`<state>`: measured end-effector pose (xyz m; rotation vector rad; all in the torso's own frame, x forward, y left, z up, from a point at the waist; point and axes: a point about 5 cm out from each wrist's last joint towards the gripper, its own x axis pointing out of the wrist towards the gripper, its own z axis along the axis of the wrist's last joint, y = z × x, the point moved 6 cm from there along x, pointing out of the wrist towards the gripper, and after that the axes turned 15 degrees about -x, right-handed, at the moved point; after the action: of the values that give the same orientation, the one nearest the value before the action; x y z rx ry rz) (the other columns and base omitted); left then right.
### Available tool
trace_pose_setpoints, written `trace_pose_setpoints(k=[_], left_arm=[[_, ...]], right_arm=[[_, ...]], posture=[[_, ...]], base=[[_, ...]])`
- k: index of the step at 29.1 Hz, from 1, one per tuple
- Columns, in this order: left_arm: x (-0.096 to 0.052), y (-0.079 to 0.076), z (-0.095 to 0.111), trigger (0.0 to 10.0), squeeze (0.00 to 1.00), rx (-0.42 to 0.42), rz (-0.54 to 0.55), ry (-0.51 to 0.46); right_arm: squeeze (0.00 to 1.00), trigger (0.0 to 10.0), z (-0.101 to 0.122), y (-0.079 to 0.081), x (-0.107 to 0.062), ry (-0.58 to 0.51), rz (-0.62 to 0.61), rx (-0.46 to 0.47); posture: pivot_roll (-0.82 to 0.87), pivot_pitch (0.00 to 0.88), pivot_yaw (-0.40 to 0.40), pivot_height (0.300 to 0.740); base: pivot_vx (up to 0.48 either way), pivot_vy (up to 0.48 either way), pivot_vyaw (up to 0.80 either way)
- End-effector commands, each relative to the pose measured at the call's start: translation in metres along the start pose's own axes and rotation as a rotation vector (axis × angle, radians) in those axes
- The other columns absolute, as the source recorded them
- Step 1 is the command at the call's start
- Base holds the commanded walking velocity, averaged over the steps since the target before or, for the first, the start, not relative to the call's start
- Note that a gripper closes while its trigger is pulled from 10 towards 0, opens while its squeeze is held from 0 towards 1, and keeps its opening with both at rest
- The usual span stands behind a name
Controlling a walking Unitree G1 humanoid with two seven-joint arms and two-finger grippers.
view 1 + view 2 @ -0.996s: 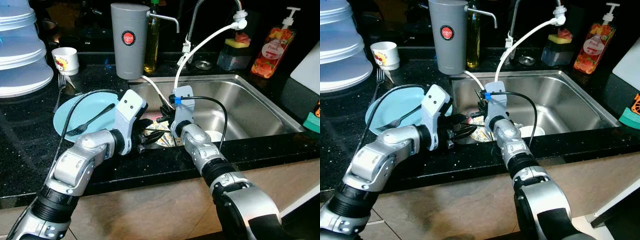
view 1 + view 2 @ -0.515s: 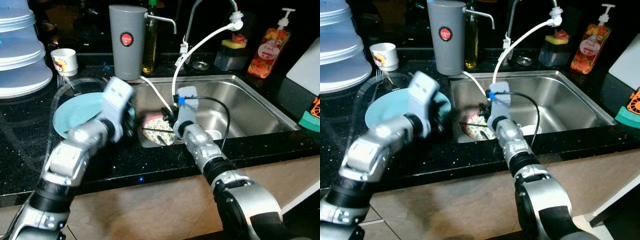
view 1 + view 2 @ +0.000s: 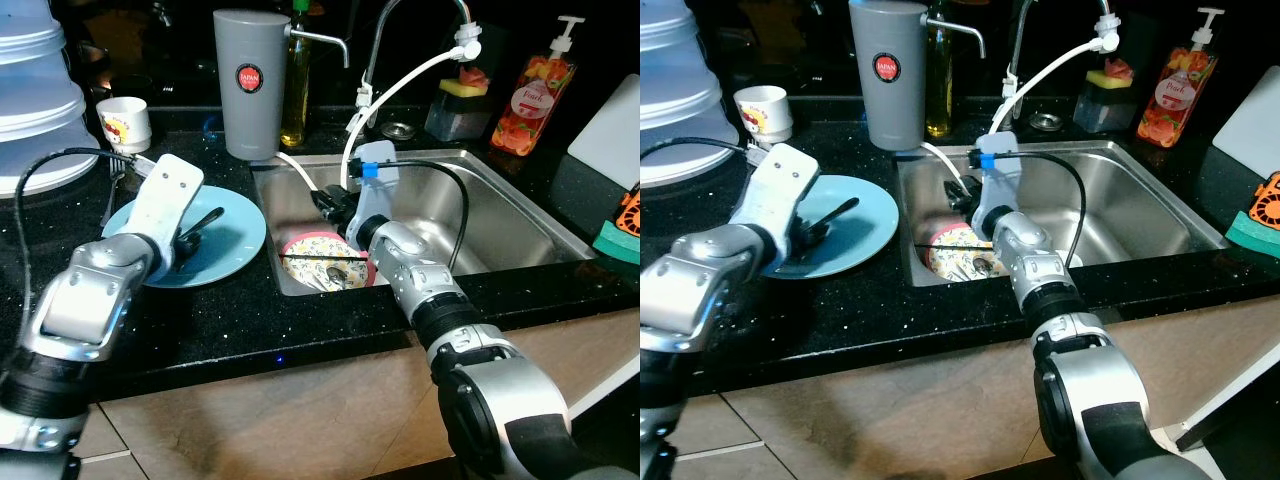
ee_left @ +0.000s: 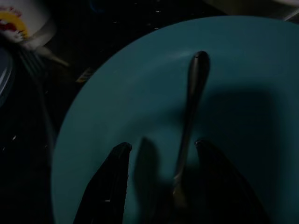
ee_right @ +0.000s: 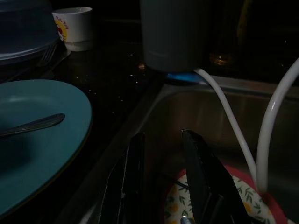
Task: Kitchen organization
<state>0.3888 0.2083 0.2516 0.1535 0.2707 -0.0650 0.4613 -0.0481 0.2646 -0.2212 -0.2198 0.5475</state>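
I am watching the left gripper, which has swung away from the sink in the last second and is now hovering over the blue plate at the left middle of the head view. Its fingers are standing open, straddling the fork that is lying on the plate, so nothing is gripped yet. The right gripper is still reaching into the sink at the centre, its fingers slightly apart and empty, just above the patterned bowl with a spoon in it. To me this shift is signalling that the left arm is turning to the fork, probably to lift it off the plate. The plate is sitting on the black surface just beside the sink's edge, with the grey jug and small cup behind it in the upper left.
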Motion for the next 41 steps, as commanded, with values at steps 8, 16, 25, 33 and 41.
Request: trace_pose_setpoints(k=[8,16,25,33,41], left_arm=[[-0.001,-0.002,-0.034,10.0,0.0,-0.175,-0.114,0.186],[0.005,0.007,-0.057,5.6,0.0,-0.078,-0.106,0.269],[0.007,0.011,-0.058,0.0,0.0,-0.034,-0.114,0.272],[0.007,0.011,-0.065,0.0,0.0,-0.052,-0.126,0.291],[0.012,0.021,-0.045,0.0,0.0,-0.042,-0.07,0.188]], right_arm=[[0.0,10.0,-0.005,0.012,-0.004,0.057,0.108,-0.061],[0.0,10.0,-0.002,0.018,-0.004,0.053,0.136,-0.035],[0.0,10.0,-0.004,0.018,-0.007,0.065,0.128,-0.01],[0.0,10.0,-0.005,0.018,-0.008,0.073,0.126,-0.002],[0.0,10.0,-0.005,0.016,-0.007,0.073,0.107,0.011]], posture=[[-0.02,0.096,-0.06,0.74],[-0.02,0.085,-0.054,0.74],[-0.02,0.075,-0.052,0.74],[-0.02,0.077,-0.055,0.74],[-0.02,0.083,-0.058,0.74]], base=[[0.0,0.0,0.0],[0.0,0.0,0.0],[0.0,0.0,0.0],[0.0,0.0,0.0],[0.0,0.0,0.0]])
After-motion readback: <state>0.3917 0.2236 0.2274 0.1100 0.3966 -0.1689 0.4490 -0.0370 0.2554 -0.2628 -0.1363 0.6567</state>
